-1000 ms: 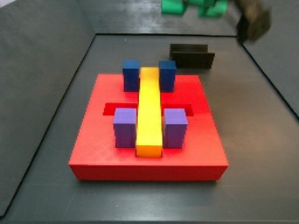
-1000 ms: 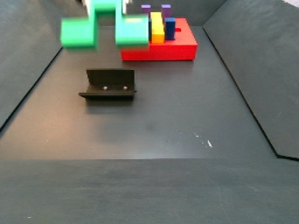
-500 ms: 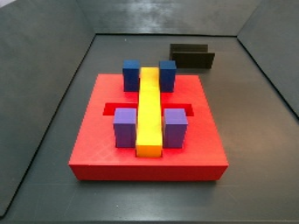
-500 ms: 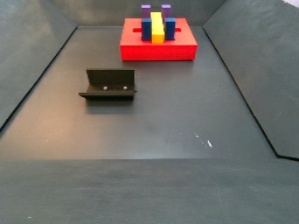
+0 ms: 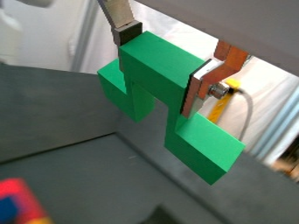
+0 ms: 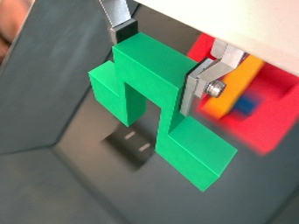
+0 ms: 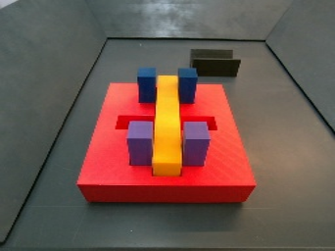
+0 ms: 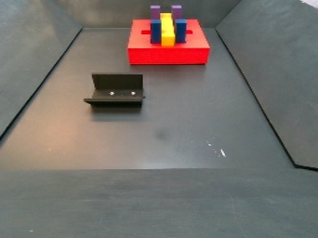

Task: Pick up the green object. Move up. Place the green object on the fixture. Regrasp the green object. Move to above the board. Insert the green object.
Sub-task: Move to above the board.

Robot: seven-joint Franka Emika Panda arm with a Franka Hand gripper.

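Observation:
In both wrist views my gripper (image 5: pixel 166 59) (image 6: pixel 162 61) is shut on the green object (image 5: pixel 158 79) (image 6: pixel 149 83), a stepped bright green block hanging high above the floor. One silver finger (image 5: pixel 122 24) presses one flank, the other finger (image 5: pixel 208 83) the opposite flank. Neither the gripper nor the green object appears in the side views. The fixture (image 7: pixel 216 64) (image 8: pixel 115 90) stands bare on the dark floor and shows blurred below the block as a fixture (image 6: pixel 128 144). The red board (image 7: pixel 116 175) (image 8: pixel 168 56) lies apart from it, and a part of the board (image 6: pixel 274 109) shows far below.
The board carries a long yellow bar (image 7: pixel 167 123), two blue blocks (image 7: pixel 147 83) at one end and two purple blocks (image 7: pixel 140 142) at the other. Grey walls enclose the dark floor (image 8: pixel 174 130) on several sides.
One second ago the gripper and green object showed at the top edge of both side views. They have since risen out of those views. The fixture and board have not moved.

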